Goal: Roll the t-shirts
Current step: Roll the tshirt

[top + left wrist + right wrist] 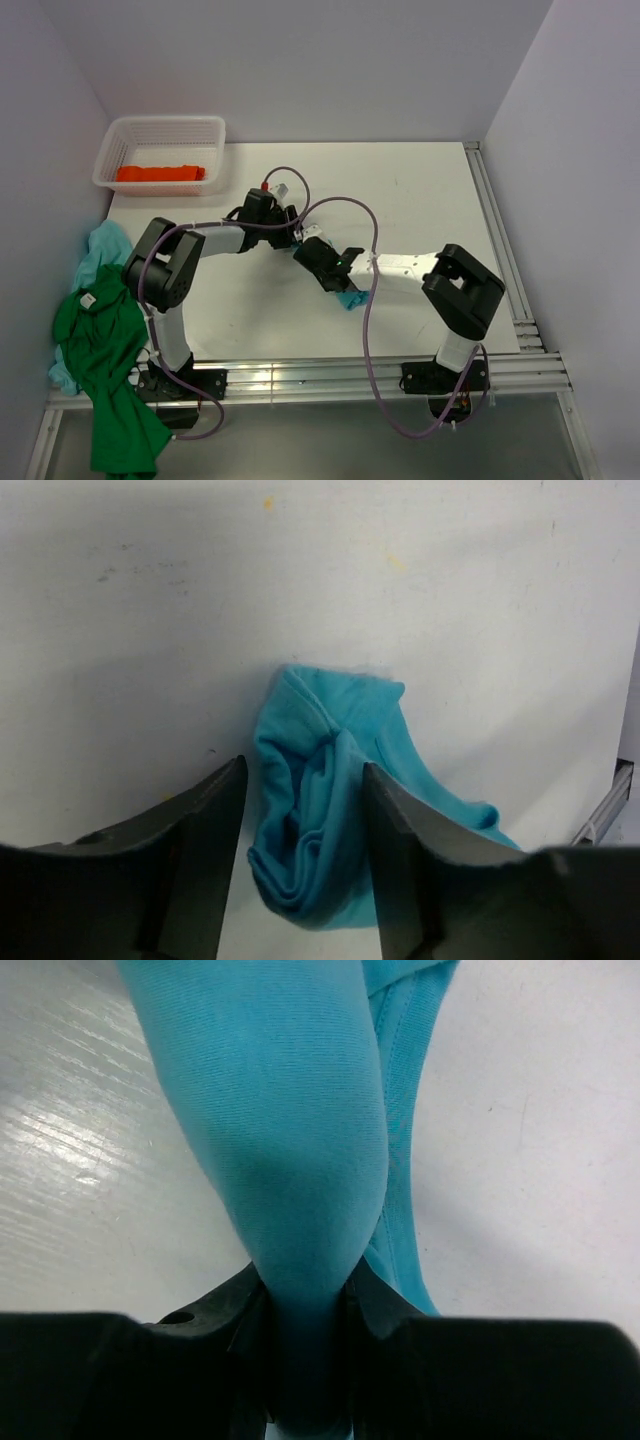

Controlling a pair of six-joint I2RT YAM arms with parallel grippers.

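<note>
A rolled turquoise t-shirt (340, 710) lies on the white table, mostly hidden under both grippers in the top view, where only its end (350, 299) shows. My left gripper (304, 775) is open and straddles the roll's back left end; a gap shows beside the left finger (215, 820). My right gripper (305, 1280) is shut on a thick fold of the same t-shirt (280, 1110). The two grippers meet mid-table, left (293, 228) and right (312, 255). A bright green t-shirt (105, 340) lies over another turquoise t-shirt (105, 245) at the left edge. An orange-red t-shirt (160, 173) lies rolled in the basket.
The white mesh basket (165, 120) stands at the back left corner. Metal rails run along the table's near edge (330, 375) and right side (495, 230). Purple cables (370, 300) loop over the table between the arms. Grey walls enclose the table.
</note>
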